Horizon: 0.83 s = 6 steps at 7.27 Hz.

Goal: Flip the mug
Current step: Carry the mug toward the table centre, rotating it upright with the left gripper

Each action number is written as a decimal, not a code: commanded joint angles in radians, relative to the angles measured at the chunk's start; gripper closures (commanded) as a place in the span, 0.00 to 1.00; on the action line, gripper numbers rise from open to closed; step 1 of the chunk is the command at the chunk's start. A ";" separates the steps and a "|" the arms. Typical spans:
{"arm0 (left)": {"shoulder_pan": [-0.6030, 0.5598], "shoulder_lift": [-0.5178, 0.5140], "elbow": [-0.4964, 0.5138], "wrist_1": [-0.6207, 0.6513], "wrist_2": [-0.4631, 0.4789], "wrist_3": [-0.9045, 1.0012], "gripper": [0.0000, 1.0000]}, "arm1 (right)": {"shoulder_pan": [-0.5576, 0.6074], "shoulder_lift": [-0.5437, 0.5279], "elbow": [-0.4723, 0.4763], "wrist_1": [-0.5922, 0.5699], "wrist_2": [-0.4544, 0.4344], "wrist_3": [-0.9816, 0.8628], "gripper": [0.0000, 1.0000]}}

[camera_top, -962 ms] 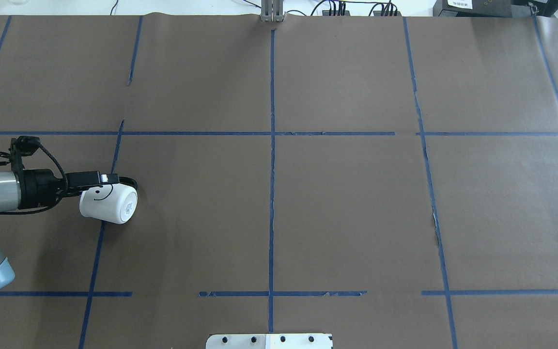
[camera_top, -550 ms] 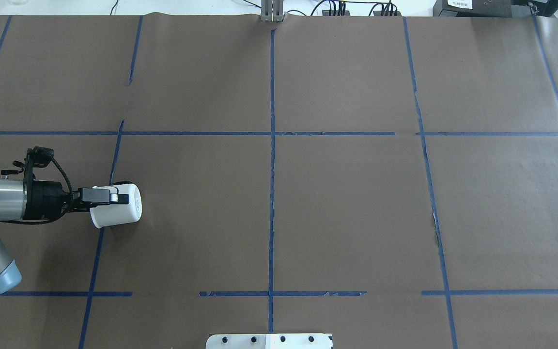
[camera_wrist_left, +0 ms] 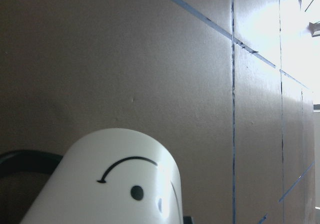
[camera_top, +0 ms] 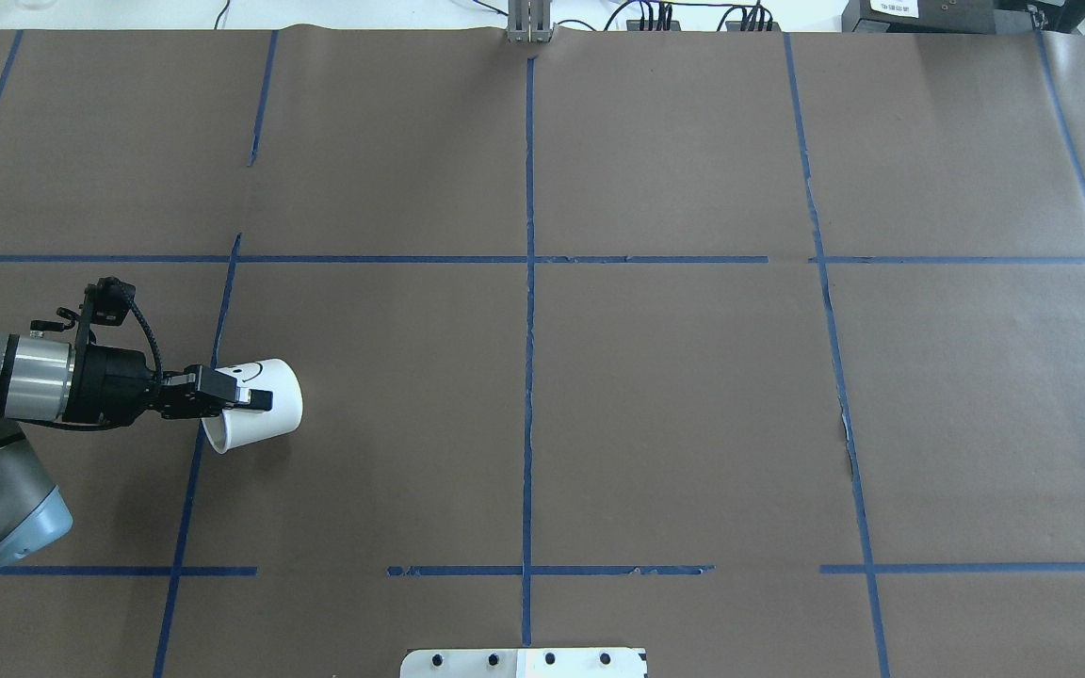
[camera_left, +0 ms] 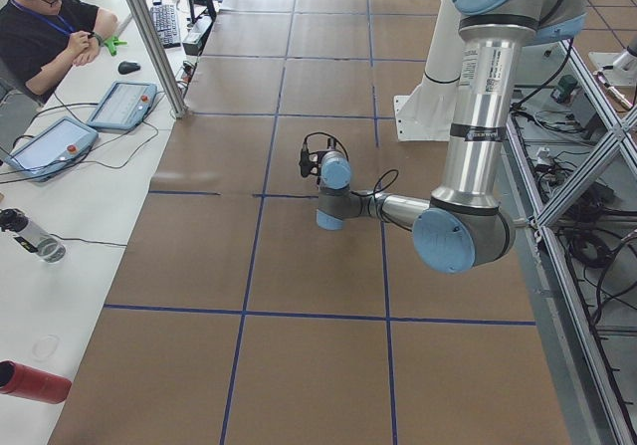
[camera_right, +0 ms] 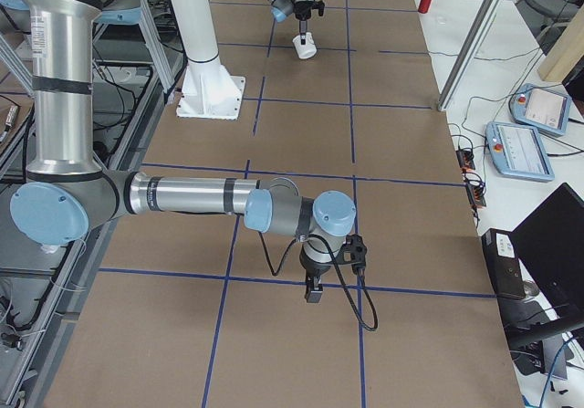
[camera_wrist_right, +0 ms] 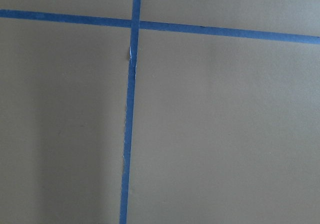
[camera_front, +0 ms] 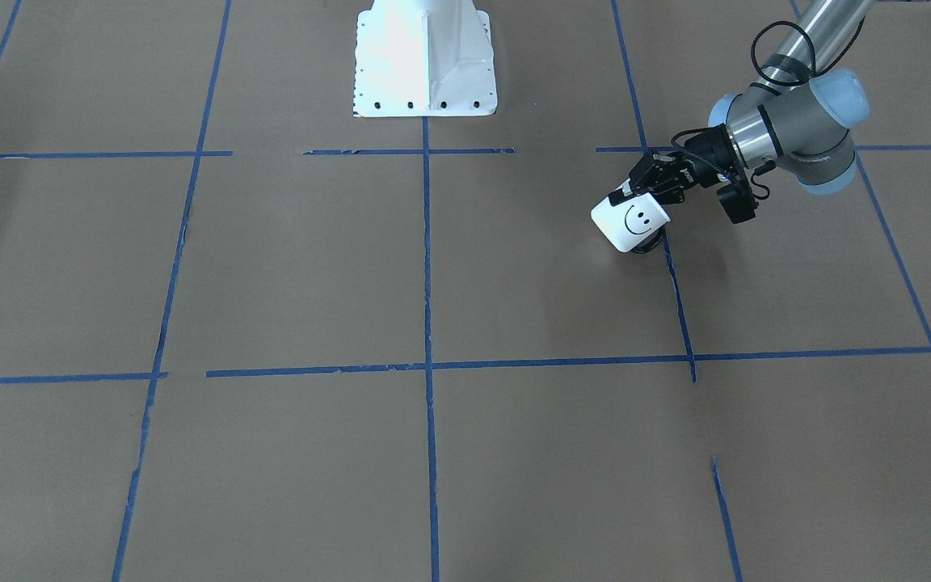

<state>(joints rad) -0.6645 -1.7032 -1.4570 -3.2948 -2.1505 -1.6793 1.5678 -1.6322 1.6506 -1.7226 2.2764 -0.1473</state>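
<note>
The mug (camera_top: 271, 411) is white with a black smiley, and its thin black handle (camera_front: 648, 246) points down toward the table. It is tipped on its side, base toward the table's middle and open rim toward the arm. My left gripper (camera_top: 246, 399) is shut on the mug's wall at the rim and holds it over a blue tape line. The mug also shows in the front-facing view (camera_front: 625, 225) and fills the bottom of the left wrist view (camera_wrist_left: 115, 184). My right gripper (camera_right: 312, 291) points down at bare table far from the mug, and I cannot tell whether it is open or shut.
Brown paper with blue tape lines (camera_top: 529, 282) covers the table. The robot's white base plate (camera_front: 425, 81) stands at the middle of the near edge. An operator (camera_left: 45, 17) sits with tablets at a side desk beyond the table's far edge.
The left arm has moved toward the table's middle with the mug. The wrist has turned, so the smiley has turned further toward the mug's far side.
</note>
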 commanded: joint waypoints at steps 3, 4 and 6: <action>-0.010 -0.057 -0.160 0.364 -0.083 -0.033 1.00 | 0.000 0.000 0.000 0.000 0.000 0.000 0.00; -0.010 -0.125 -0.221 0.582 -0.083 -0.028 1.00 | 0.000 0.000 0.000 0.000 0.000 0.000 0.00; -0.001 -0.310 -0.227 1.005 -0.081 -0.022 1.00 | 0.000 0.000 0.000 0.000 0.000 0.000 0.00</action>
<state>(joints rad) -0.6707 -1.9007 -1.6717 -2.5560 -2.2310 -1.7059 1.5677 -1.6321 1.6506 -1.7227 2.2765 -0.1473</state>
